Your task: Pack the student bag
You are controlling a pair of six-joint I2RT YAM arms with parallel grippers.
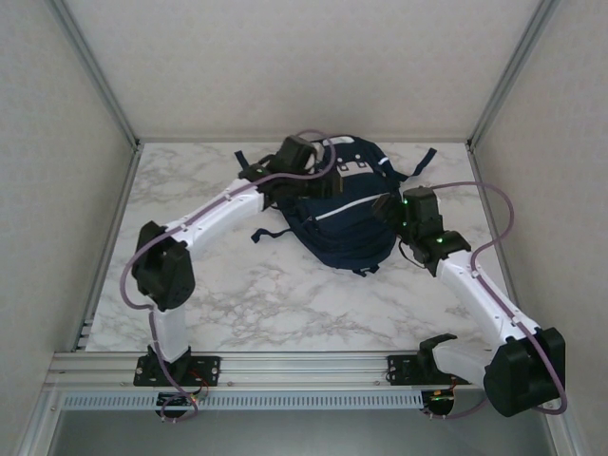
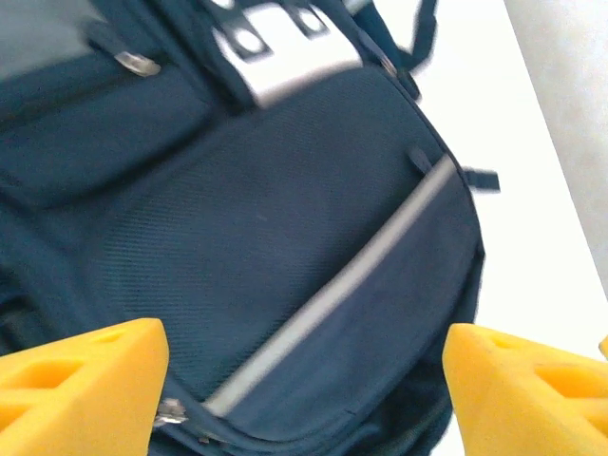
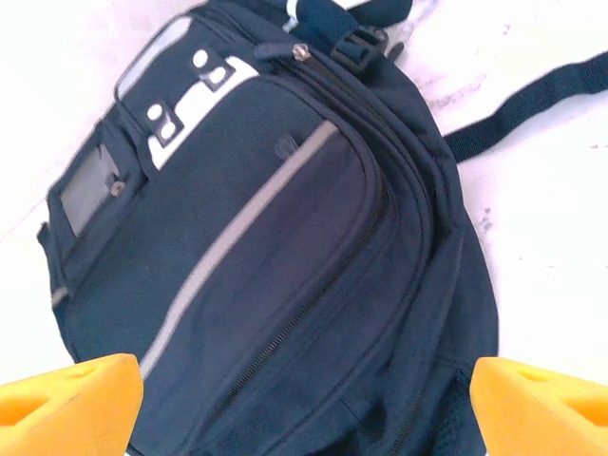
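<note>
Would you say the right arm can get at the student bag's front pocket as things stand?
Probably yes: the right gripper hangs open above the student bag, whose front pocket faces it with nothing between.

Student bag [image 3: 285, 285]: matt woven navy cloth, shiny grey stripes [image 3: 237, 237], metal zip pulls [image 2: 141, 64]. Table [image 1: 237, 294]: smooth, marble-look.

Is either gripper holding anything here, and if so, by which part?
Nothing is held. The left gripper and the right gripper both stand open over the student bag, yellow fingers spread wide.
</note>
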